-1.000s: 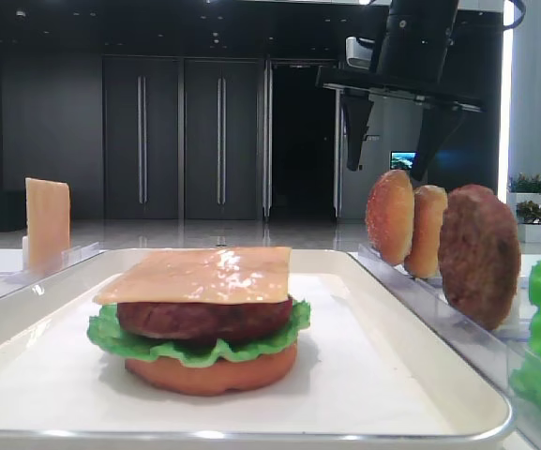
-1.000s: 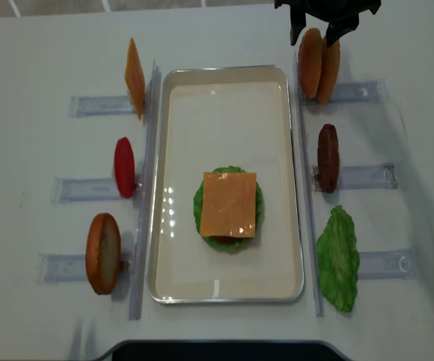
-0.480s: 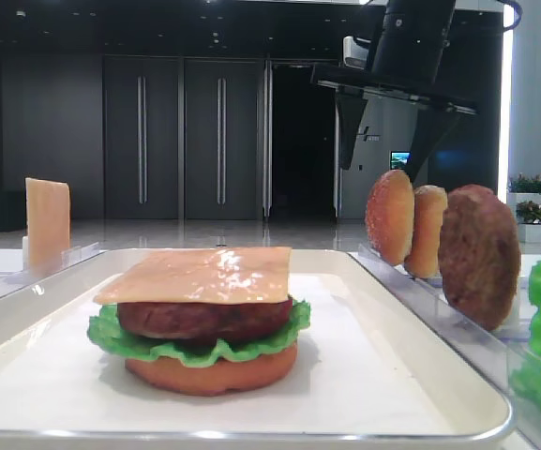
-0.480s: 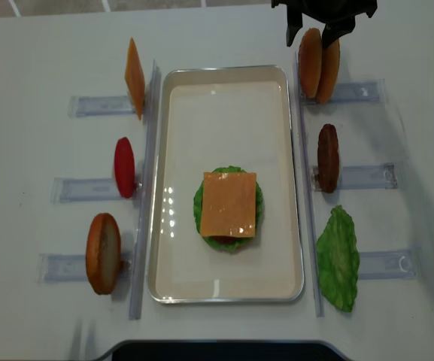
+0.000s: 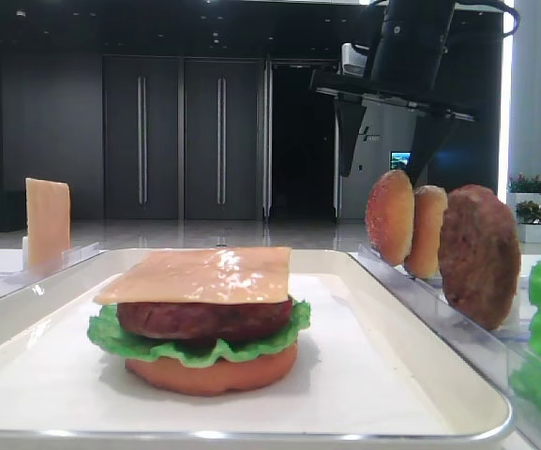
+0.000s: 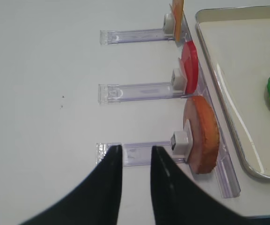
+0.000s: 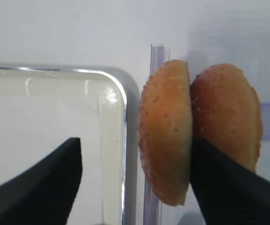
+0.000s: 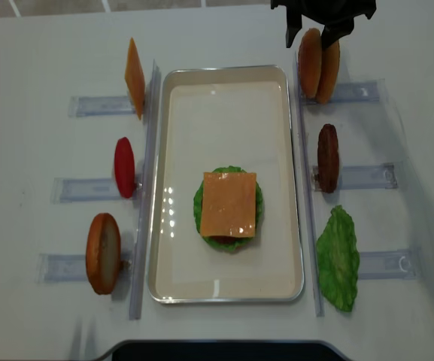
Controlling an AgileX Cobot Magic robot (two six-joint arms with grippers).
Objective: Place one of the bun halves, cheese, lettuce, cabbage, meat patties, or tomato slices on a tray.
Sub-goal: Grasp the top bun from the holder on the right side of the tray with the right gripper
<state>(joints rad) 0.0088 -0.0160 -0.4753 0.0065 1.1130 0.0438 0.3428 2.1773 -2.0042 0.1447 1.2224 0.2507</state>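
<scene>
The white tray holds a stack: bun base, lettuce, meat patty and cheese on top. Two speckled bun halves stand on edge in a clear holder right of the tray. My right gripper hangs open above them. In the right wrist view the right gripper straddles the left bun half, one finger over the tray corner, the other between the halves. My left gripper is open a little and holds nothing. No cabbage is in view.
A spare patty and a lettuce leaf sit in holders on the right. On the left stand a cheese slice, a tomato slice and a bun half. Clear rails flank the tray.
My right gripper has shifted slightly to the left above the two bun halves, still open. Nothing else has moved.
</scene>
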